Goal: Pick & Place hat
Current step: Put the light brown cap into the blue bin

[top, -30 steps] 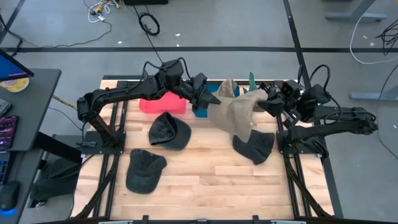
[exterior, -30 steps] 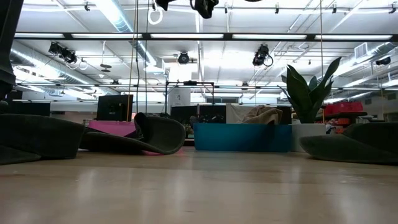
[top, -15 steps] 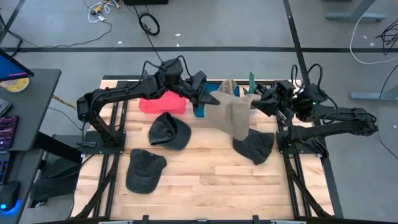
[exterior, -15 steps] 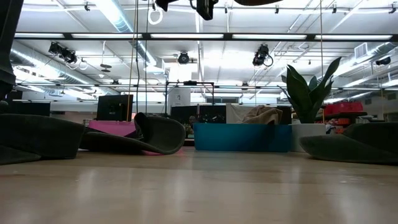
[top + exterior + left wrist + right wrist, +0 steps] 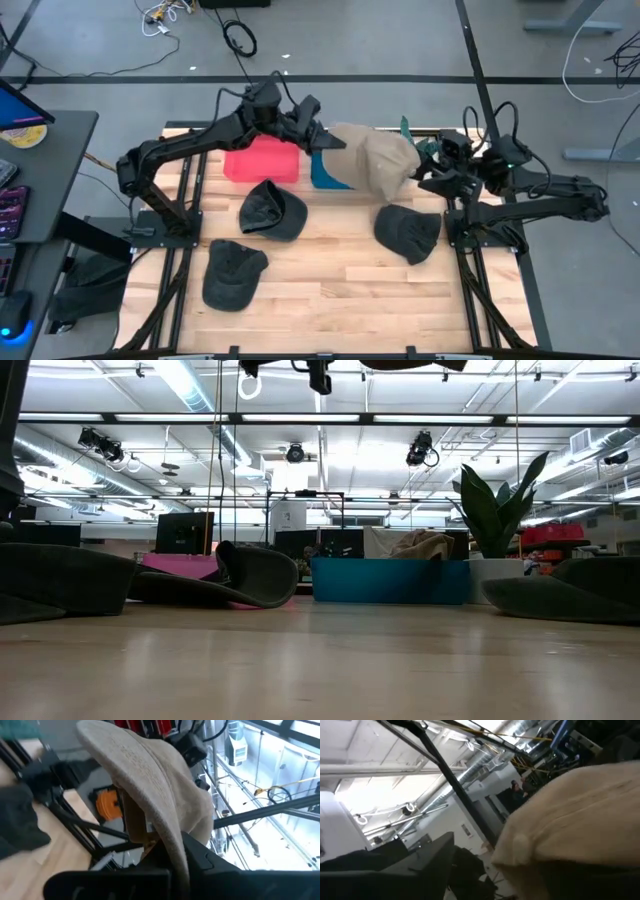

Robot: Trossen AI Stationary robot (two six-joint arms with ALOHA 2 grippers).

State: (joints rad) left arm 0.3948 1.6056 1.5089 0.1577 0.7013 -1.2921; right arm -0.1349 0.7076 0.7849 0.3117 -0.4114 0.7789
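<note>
From above, the beige fabric cap (image 5: 375, 160) hangs in the air over the teal rectangular bin (image 5: 328, 172) at the far edge of the pale wooden counter (image 5: 330, 280). The left end effector (image 5: 318, 138) is pinched on the cap's edge on the side of the bin nearer the red rectangular box (image 5: 262, 162). The right end effector (image 5: 428, 170) sits at the cap's other side, just beyond the bin; whether its fingers are apart or closed cannot be told here. Three dark grey caps lie on the counter: one (image 5: 272, 210) just in front of the red box, one (image 5: 233, 273) nearer the front edge, and one (image 5: 408, 231) in front of the bin toward the right arm.

At counter height, the teal bin (image 5: 390, 580) stands at the back with tan cloth (image 5: 422, 544) showing above its rim. A green potted plant (image 5: 497, 510) stands beside the bin, and the red box (image 5: 180, 564) shows behind a dark grey cap (image 5: 222, 586). The arms' undersides barely enter at the top.

In the left wrist view, the beige cap (image 5: 150, 785) rises from between the dark fingers (image 5: 210, 861), which clamp its brim.

In the right wrist view, the beige cap (image 5: 575, 815) fills the near side; the fingers' spread cannot be judged.
</note>
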